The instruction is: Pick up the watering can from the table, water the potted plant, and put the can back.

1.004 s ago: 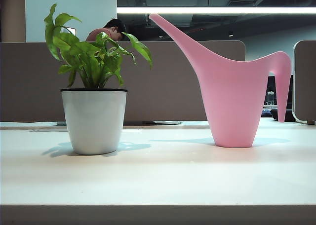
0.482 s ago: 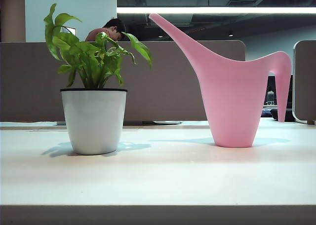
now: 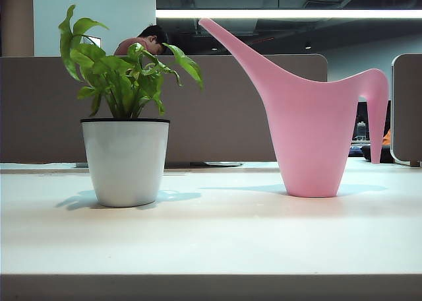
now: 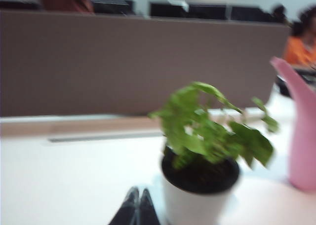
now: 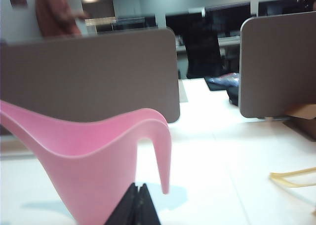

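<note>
Watering can is standing upright on the table, right half of the exterior view, spout slanting up toward the potted plant, which is sitting on the left, well apart from it. No arms showing in the exterior view. Right gripper is raised in front of the can, fingers pressed together, holding nothing, tips pointing at the can's body near the thin handle, not touching it. Left gripper is also pressed together and empty, tips well away from the white pot, blurry, not touching it; can's edge is showing beyond the plant.
</note>
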`<state>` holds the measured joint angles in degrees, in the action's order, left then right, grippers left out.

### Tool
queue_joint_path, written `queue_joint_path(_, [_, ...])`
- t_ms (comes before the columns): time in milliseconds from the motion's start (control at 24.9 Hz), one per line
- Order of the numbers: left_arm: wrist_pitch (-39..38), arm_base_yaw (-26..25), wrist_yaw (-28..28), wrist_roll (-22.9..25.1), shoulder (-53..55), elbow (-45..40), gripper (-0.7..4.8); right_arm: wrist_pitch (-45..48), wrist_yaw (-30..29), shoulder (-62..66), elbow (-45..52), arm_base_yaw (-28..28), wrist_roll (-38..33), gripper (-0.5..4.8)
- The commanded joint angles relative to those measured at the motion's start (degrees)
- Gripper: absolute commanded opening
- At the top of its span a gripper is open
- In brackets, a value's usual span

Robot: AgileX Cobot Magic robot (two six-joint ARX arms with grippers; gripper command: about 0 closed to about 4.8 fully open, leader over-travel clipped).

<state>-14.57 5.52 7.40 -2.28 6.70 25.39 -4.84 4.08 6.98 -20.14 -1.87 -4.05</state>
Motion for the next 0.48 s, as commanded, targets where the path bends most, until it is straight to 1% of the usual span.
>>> queue_joint_path(40, [-5.14,-0.09,4.42,0.66,6.43,4.63,-0.05,-1.95,0.17,3.56,-4.59,0.02,5.05,-0.09])
queue_joint_path(120, [-6.71,-0.09,6.60,0.79,11.15,7.63,-0.05,-3.06,1.25,6.16,-7.02,0.00,6.29,-0.09])
queue_joint_path(201, [-7.28,-0.07,8.90,0.77,15.93,10.54,-0.05,-3.93,3.52,9.53,-9.64,0.02,6.34,-0.09])
queue_joint_path(281, [-7.74,-0.07,11.58,0.77,21.49,14.43,-0.05,-4.63,3.76,14.51,-13.29,0.00,7.30,-0.09])
queue_joint_path(402, [-7.58,0.00,12.35,0.79,26.75,20.74,-0.05,-6.88,3.76,22.69,-19.34,0.00,7.54,-0.09])
queue_joint_path(482, [-8.07,0.02,12.37,0.85,27.50,22.69,-0.05,-7.67,3.76,26.03,-21.70,0.00,7.54,-0.09])
